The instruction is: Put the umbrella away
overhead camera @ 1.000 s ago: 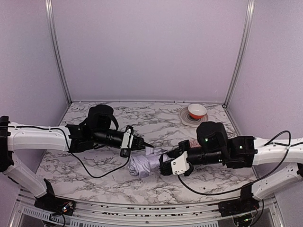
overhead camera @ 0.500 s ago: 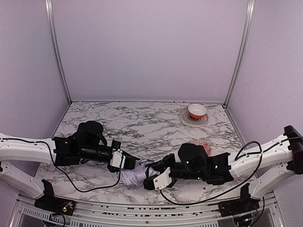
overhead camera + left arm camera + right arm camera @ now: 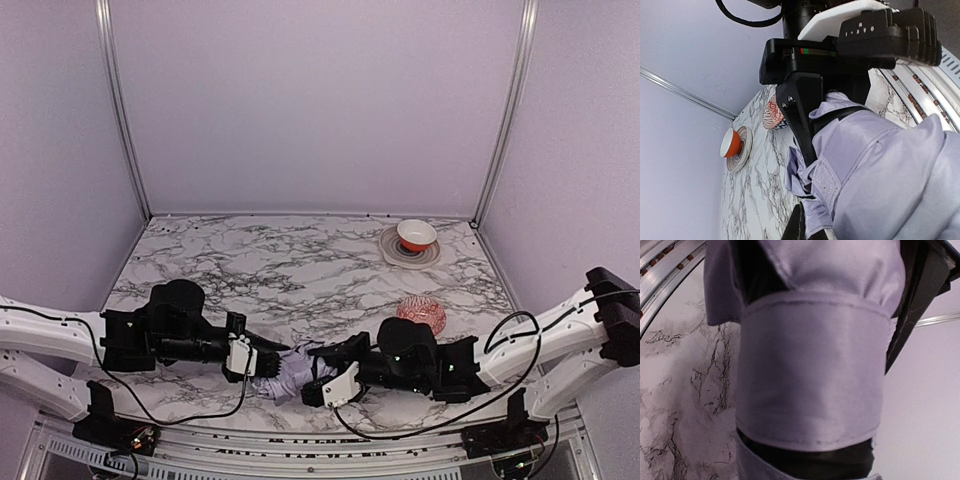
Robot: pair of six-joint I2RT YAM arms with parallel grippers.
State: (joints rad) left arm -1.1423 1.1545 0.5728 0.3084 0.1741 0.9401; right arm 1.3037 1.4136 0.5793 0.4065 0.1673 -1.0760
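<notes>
Held the pale lavender fabric folding umbrella (image 3: 296, 366) round its middle between the right gripper's (image 3: 318, 376) fingers, by the white marble table's (image 3: 300, 270) front edge. Had the left gripper (image 3: 270, 358) squeezed closed at its other end.

Folded lavender umbrella (image 3: 293, 367), gathered into a loose bundle.
A fabric strap bands the pale canopy and black underside shows in the folds; it sits near the marble table's (image 3: 300, 265) near edge.

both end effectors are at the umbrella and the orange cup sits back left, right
No: the orange cup sits back right, per the top view. The left end effector and right end effector are at the umbrella.
</notes>
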